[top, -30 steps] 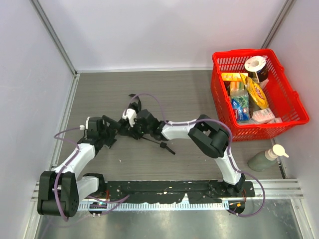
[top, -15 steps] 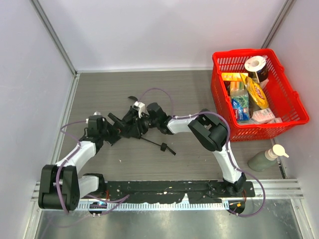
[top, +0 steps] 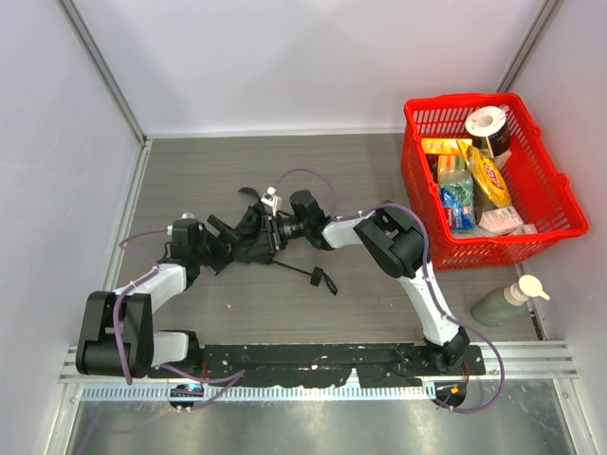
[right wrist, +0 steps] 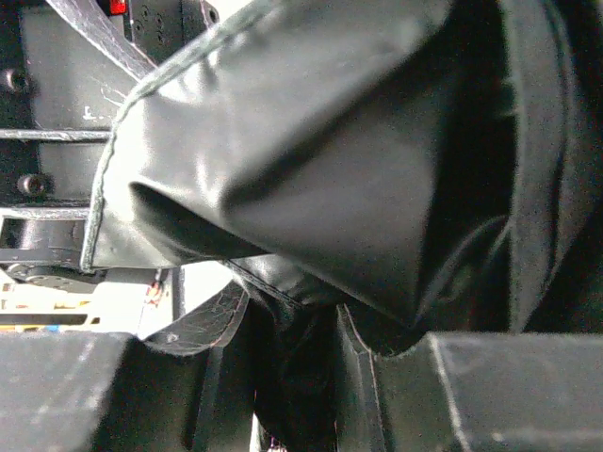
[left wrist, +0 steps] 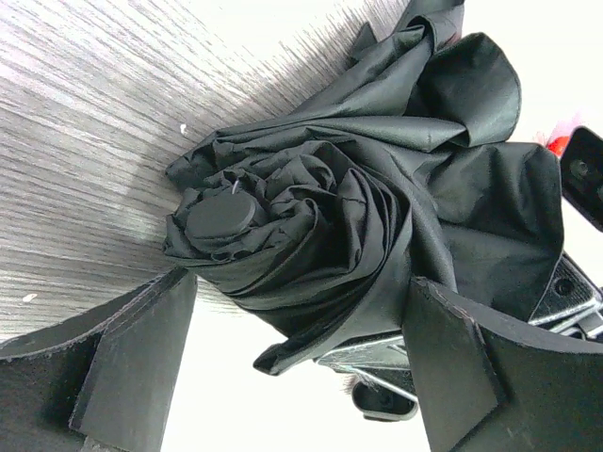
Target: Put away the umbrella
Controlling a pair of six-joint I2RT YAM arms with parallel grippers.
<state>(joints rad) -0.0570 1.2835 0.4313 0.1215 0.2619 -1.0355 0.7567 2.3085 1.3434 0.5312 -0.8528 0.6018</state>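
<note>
Table (top: 360,180) carrying red basket (top: 455,98) at far right edge. Right arm (top: 379,242) stretching low, away from basket; left arm (top: 156,280) reaching toward basket. Umbrella (top: 248,242) lying crumpled well left of basket. Top view alone showing thin shaft (top: 289,268) and handle (top: 318,278) trailing basket-ward. Left wrist view showing left gripper (left wrist: 300,282) standing wide, straddling rolled canopy. Right wrist view showing right gripper (right wrist: 301,348) pinching fabric fold.

A grey wood-grain bench (top: 190,180) sits boxed in by plain white walls (top: 313,57) at the back and both sides. Aluminium posts (top: 102,66) run up the rear corners; the light is even.
</note>
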